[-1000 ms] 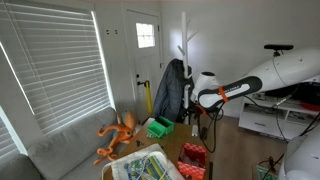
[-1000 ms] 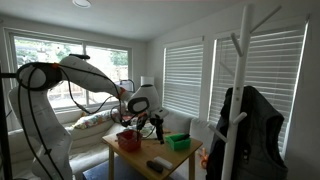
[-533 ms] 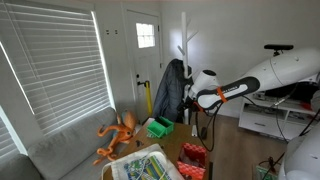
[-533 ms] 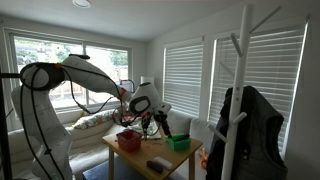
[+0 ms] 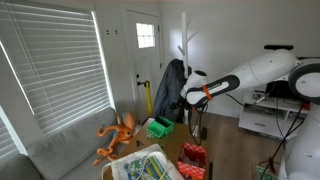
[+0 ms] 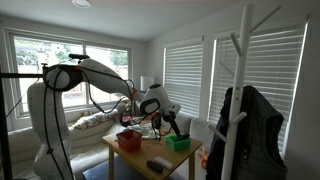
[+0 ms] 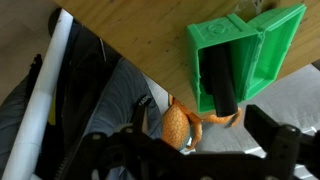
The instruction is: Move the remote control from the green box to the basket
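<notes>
The small bright green box (image 7: 255, 40) stands on the wooden table and shows in both exterior views (image 5: 158, 127) (image 6: 179, 143). The black remote control (image 7: 218, 82) lies inside it, one end past the box's rim. My gripper (image 7: 205, 140) is open and empty, hanging above the table beside the box; it also shows in both exterior views (image 5: 192, 113) (image 6: 160, 122). The red basket (image 5: 192, 155) (image 6: 128, 139) sits on the same table, away from the box.
An orange octopus toy (image 5: 117, 135) (image 7: 178, 125) lies on the grey sofa (image 5: 55, 152) by the table. A colourful tote bag (image 5: 146, 168) and a dark flat object (image 6: 160, 164) lie on the table. A coat rack with a dark jacket (image 5: 171, 90) stands behind.
The arm has swung across the table toward the green box, carrying the open gripper closer to it. The box, remote and basket have not moved.
</notes>
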Robot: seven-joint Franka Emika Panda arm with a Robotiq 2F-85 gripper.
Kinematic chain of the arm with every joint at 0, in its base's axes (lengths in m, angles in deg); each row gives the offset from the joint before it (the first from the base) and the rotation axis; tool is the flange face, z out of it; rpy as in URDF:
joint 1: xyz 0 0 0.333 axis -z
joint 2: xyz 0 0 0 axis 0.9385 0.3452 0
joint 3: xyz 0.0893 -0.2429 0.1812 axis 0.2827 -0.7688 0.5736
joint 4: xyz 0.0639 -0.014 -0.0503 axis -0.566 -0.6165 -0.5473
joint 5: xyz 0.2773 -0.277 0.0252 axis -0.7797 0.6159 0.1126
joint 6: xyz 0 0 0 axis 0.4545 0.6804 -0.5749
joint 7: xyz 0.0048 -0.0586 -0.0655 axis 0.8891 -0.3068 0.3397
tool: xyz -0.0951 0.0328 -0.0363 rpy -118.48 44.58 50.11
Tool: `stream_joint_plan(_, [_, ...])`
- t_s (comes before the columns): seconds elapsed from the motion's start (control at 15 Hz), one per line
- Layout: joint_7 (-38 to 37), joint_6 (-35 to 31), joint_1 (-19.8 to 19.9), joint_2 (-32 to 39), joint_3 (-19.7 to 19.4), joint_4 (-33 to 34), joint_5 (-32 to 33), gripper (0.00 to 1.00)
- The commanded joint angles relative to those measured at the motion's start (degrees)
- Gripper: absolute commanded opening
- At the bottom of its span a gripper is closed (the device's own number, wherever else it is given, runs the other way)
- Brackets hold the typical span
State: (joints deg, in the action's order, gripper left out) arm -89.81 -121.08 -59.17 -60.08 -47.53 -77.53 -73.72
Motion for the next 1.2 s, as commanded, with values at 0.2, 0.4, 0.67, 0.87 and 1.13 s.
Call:
stream_joint_plan(0.2, [1.0, 0.2, -1.1, 2.5, -1.3, 2.9, -2.4, 1.00])
stream_joint_plan(0.4, [-2.6, -6.5, -1.3, 4.7, -0.9, 3.7, -1.6, 1.00])
stream_joint_plan(0.67, [6.1, -12.1, -2.5, 10.9, 0.6, 9.6, -6.4, 1.00])
stream_joint_plan(0.87, [9.9, -10.6, -2.4, 16.1, 2.1, 15.3, -6.9, 1.00])
stream_joint_plan(1.13, [14.3, -8.3, -1.1, 21.0, 3.7, 20.2, -6.0, 0.98])
